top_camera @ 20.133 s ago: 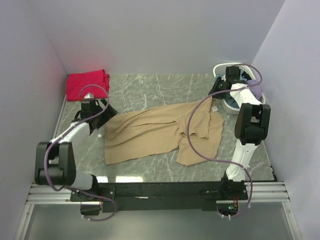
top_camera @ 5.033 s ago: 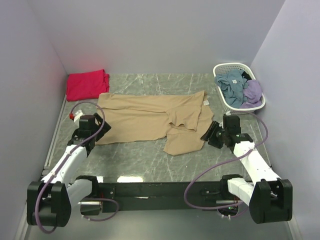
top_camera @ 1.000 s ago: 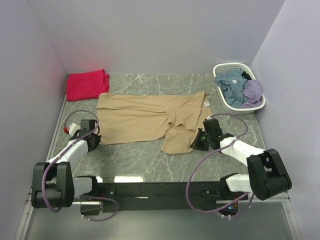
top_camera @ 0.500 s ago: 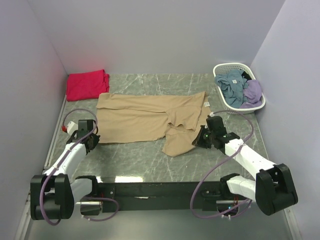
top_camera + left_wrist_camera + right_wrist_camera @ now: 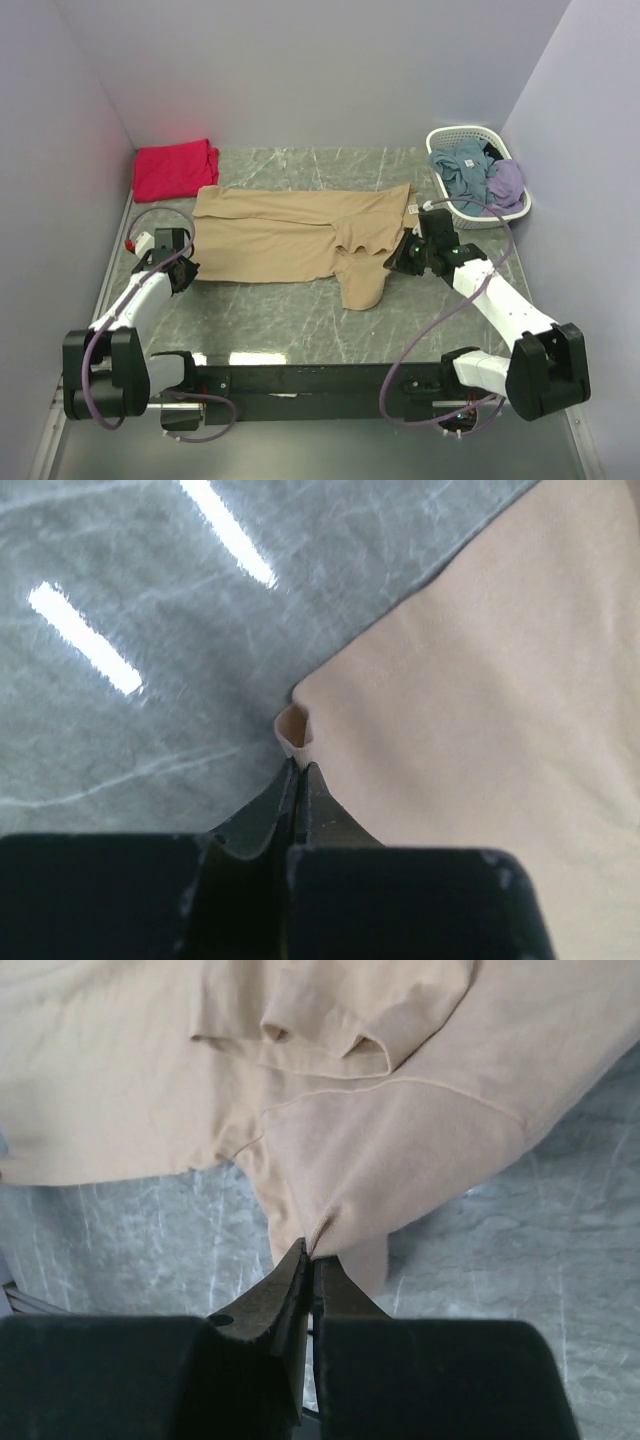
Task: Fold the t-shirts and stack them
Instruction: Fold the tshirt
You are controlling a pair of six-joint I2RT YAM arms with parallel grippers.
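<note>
Tan t-shirt (image 5: 290, 235) pinched at both ends
Left tool (image 5: 298, 772) clamps its 8 o'clock corner; right tool (image 5: 310, 1256) clamps the 4 o'clock sleeve.

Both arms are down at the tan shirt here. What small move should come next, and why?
Probably lift both pinches slightly and carry them toward the far edge, folding the near side over. The left gripper is shut on the near left corner of the tan t-shirt, the right gripper is shut on its near right edge, and the shirt lies spread flat.
</note>
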